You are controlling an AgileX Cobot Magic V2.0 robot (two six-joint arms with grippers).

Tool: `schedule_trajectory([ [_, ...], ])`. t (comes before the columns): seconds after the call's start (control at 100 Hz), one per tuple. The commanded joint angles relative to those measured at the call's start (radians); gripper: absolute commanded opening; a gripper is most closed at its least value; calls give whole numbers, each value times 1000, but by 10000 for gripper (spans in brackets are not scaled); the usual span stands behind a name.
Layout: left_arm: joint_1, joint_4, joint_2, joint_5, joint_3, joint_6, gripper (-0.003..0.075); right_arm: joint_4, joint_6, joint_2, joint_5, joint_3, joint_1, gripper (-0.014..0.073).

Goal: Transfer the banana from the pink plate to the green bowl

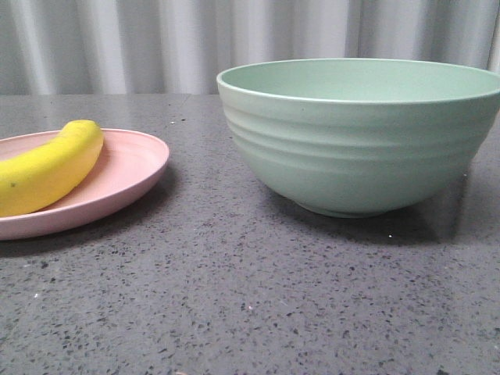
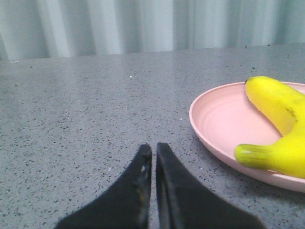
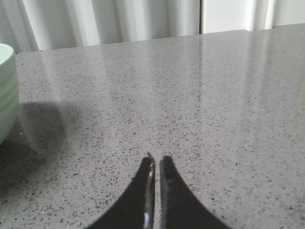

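Observation:
The yellow banana (image 1: 47, 168) lies on the pink plate (image 1: 133, 168) at the left of the front view. The pale green ridged bowl (image 1: 359, 141) stands at the right, empty as far as I see. In the left wrist view my left gripper (image 2: 154, 149) is shut and empty, low over the table, beside the pink plate (image 2: 214, 119) and the banana (image 2: 281, 129) and apart from both. In the right wrist view my right gripper (image 3: 157, 160) is shut and empty over bare table, with the bowl's wall (image 3: 7, 90) off to one side. Neither gripper shows in the front view.
The grey speckled tabletop (image 1: 234, 297) runs under everything. A pale pleated curtain (image 1: 156, 43) hangs behind the table's far edge.

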Motion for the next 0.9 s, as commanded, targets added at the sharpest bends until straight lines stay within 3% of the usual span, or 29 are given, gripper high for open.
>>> schedule_trajectory([
  [0.0, -5, -9, -30, -90, 11, 2, -20, -13, -2, -22, -86, 19, -6, -65],
  [0.38, -5, -77, -30, -126, -11, 2, -20, -13, -2, -22, -129, -7, -6, -65],
  [0.66, -5, -78, 63, -32, -211, 2, -20, -13, -2, 13, 1, -143, -6, -64],
  [0.89, -5, -76, 248, -29, -349, 2, -20, -13, -2, 183, 187, -321, -6, -62],
])
